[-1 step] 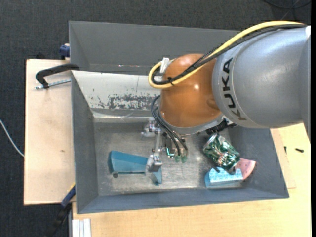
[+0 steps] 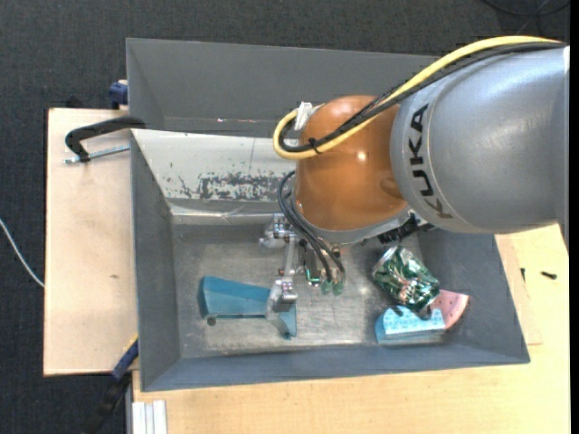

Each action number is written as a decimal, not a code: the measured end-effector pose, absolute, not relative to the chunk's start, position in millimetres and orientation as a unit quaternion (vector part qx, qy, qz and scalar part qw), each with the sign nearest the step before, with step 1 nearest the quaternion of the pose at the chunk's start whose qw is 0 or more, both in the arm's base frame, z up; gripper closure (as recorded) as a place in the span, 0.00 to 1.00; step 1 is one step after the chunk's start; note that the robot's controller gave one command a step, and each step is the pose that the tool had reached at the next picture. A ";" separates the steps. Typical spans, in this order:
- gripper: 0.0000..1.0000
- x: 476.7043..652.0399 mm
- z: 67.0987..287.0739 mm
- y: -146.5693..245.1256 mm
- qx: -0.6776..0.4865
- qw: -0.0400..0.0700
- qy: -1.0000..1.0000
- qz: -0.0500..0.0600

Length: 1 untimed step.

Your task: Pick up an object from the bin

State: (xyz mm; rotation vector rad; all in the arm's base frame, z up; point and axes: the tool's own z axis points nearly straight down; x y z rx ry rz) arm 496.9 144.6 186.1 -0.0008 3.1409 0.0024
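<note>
My gripper (image 2: 308, 289) hangs low in the middle of the bin under the orange cover, open. Its left fingertip (image 2: 287, 293) is down at the right end of a teal wedge-shaped plastic thing (image 2: 233, 297) that lies flat near the bin's front left. I cannot tell whether they touch. The other fingertip (image 2: 327, 280) stands over bare floor to the right. Nothing sits between the fingers. A crumpled green packet (image 2: 404, 277) lies a little to the right of the gripper.
A light blue block (image 2: 409, 325) rests at the front right with a pink piece (image 2: 452, 306) against its right end. The arm and its orange cover hide the bin's middle and back right.
</note>
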 end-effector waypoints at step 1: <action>0.00 500.1 138.3 140.7 0.021 0.004 1.000 0.002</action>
